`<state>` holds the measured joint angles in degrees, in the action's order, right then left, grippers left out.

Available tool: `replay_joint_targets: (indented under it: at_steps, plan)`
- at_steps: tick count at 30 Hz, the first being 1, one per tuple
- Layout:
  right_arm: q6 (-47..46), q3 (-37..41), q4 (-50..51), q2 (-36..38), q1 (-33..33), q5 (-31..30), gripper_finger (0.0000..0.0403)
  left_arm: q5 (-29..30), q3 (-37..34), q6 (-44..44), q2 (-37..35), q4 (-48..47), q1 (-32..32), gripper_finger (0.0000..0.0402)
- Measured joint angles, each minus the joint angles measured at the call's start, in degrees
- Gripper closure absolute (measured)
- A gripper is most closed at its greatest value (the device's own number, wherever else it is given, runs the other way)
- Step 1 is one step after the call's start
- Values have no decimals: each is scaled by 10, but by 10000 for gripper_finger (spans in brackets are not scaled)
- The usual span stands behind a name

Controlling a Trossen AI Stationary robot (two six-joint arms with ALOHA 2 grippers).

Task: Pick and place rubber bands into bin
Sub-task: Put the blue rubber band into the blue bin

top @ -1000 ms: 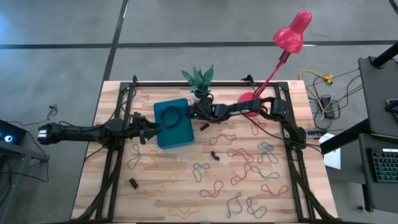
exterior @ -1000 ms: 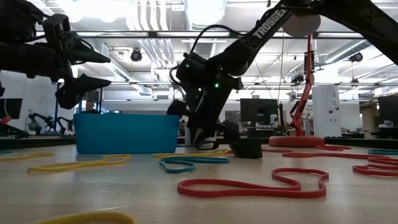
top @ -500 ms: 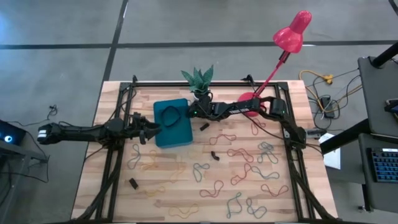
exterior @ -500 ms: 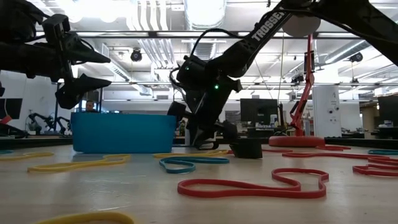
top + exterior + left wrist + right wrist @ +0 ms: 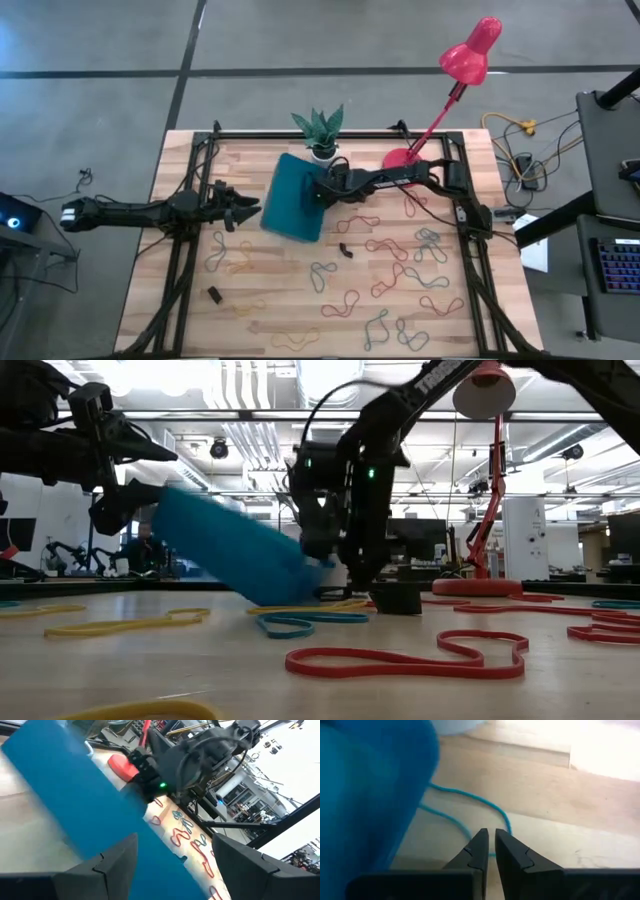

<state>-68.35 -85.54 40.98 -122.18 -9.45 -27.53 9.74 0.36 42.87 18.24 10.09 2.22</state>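
1. On the left side, the left gripper [image 5: 240,209] is hovering above the table [image 5: 270,320] with its fingers spread wide and nothing between them. It is waiting just beside the raised edge of the bin [image 5: 296,197].
2. In the middle, the teal bin is tilting steeply: in the low view one edge [image 5: 290,592] is resting on the table and the other edge is lifting up toward the left gripper.
3. The right gripper [image 5: 322,190] is pressing against the low side of the bin, and its fingers are closed together on a teal rubber band.
4. To the right and in front, many rubber bands [image 5: 400,275] are lying loose on the table, well apart from the bin.
5. I judge that the placing step is going wrong, because the bin is tipping. The next move is asking for backing the right gripper off so the bin lies flat, and then placing the band.
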Motion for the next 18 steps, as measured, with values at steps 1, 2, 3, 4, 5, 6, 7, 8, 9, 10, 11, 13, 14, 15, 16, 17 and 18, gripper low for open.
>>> replay_joint_targets:
  at_steps: [1,2,3,4,5,6,7,8,9,10,11,13,14,15,16,17,18]
  plan:
    - [7,0,-4,8,1,-5,380,0,0,0,0,0,0,162]
    - [13,-2,-8,16,1,-8,380,0,0,0,1,0,0,162]
    - [15,-2,-8,21,1,-10,380,0,0,0,1,0,0,162]
    - [14,-2,-6,23,1,-11,380,0,0,0,1,0,0,162]
    - [11,-2,-4,25,2,-11,380,0,0,0,1,1,0,162]
    - [9,-1,-1,25,4,-11,380,0,0,0,1,0,0,162]
    - [6,-1,2,26,6,-11,380,-1,0,0,0,0,0,162]
    - [2,-1,8,31,10,-11,380,0,0,0,0,1,0,162]
    - [-2,-1,16,34,15,-12,380,-1,0,0,0,1,0,162]
    - [-5,-1,20,36,20,-16,380,-1,0,0,0,1,0,162]
    - [-12,-1,26,36,24,-23,380,-1,0,0,0,1,0,162]
    - [-22,1,40,35,29,-30,380,-1,0,0,0,1,0,162]
    - [-14,2,42,35,31,-29,380,-1,0,0,0,0,0,162]
    - [10,5,41,39,33,-26,380,-1,0,0,0,0,0,162]
    - [41,10,41,46,36,-23,380,-2,0,0,0,0,0,162]
    - [75,15,41,53,40,-24,380,-3,0,0,0,0,0,162]
    - [105,22,40,62,44,-25,380,-4,0,0,0,0,0,162]
